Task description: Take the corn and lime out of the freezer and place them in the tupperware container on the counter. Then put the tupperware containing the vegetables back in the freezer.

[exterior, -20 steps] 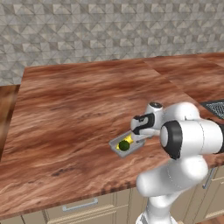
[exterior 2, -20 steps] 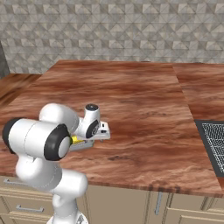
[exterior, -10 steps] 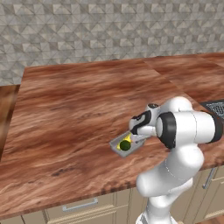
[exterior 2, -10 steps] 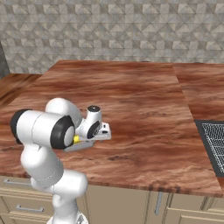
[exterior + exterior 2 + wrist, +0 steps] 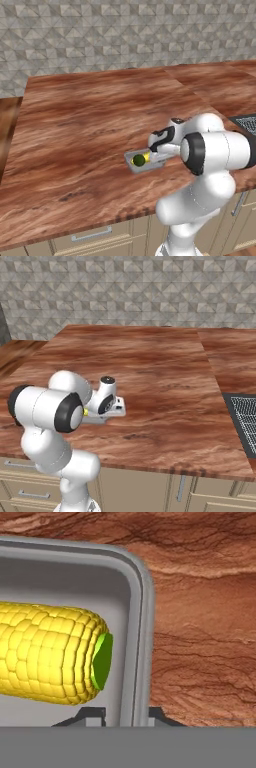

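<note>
The corn (image 5: 47, 654) lies inside the tupperware container (image 5: 135, 587), green end pointing to 3 o'clock in the hand view, close to the tray's wall. In the left base view the lime (image 5: 139, 160) sits at the tray's 9 o'clock end, touching the cob. The tray rests on the tabletop (image 5: 90, 125) near its front edge. The gripper (image 5: 127, 714) is down at the tray's rim, jaws pinched narrow with 1 tip on each side of that wall.
</note>
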Controlling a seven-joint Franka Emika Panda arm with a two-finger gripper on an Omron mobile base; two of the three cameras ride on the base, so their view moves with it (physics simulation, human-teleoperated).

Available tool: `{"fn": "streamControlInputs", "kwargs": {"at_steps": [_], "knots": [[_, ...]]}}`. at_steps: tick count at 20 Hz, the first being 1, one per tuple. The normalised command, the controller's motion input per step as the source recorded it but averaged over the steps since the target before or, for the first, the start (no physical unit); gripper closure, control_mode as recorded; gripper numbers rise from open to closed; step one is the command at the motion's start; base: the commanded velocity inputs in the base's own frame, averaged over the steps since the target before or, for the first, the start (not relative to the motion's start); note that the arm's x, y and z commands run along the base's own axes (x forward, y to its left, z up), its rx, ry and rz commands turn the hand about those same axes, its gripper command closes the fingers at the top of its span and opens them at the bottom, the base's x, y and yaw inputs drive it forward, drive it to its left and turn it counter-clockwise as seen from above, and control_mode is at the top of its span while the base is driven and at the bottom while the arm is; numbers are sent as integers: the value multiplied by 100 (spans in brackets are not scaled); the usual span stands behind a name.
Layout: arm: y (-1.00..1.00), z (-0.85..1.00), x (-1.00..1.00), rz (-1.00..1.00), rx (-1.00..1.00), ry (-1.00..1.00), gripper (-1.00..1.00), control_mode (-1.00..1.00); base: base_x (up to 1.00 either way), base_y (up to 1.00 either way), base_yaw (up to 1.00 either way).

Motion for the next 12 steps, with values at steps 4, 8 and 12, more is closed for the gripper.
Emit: {"fn": "streamControlInputs", "kwargs": {"at_steps": [4,8,12], "knots": [[21,16,-55,-14,7,-3,100,-100,0,0,0],[16,80,-67,-19,5,-5,100,-100,0,0,0],[3,100,-81,-16,2,0,100,-100,0,0,0]]}}
